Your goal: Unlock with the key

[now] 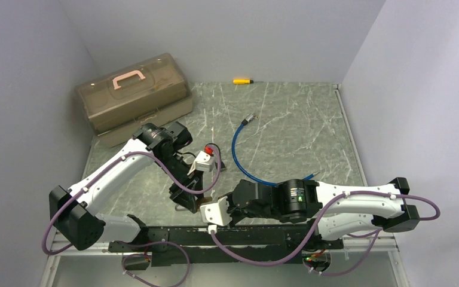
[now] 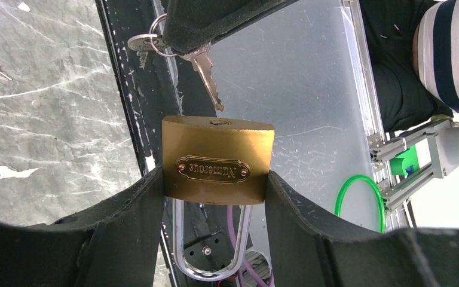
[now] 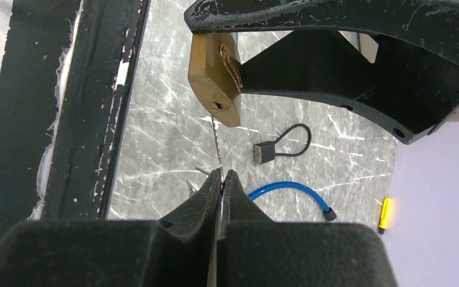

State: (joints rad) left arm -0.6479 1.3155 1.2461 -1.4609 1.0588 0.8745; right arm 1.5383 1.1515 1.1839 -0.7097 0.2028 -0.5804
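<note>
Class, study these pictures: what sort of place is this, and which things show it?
Probably a robotics lab test cell: plain walls box in a marbled table, two robot arms are bolted at its near edge, and props include a brass padlock and a plastic toolbox.

My left arm [image 1: 113, 170] climbs from its base at the near left to a raised elbow, then folds back down toward the near edge; my left gripper [image 2: 215, 191] has its jaws part-way apart, the fingers [image 2: 125, 221] clamped on either side of the padlock [image 2: 217, 158]; my right arm [image 1: 358, 206] lies low, stretched leftward along the near edge; my right gripper [image 3: 222, 179] is pinched tight on the key [image 3: 217, 146], aimed at my left one; from above the two look almost touching, though I cannot be sure.
</note>
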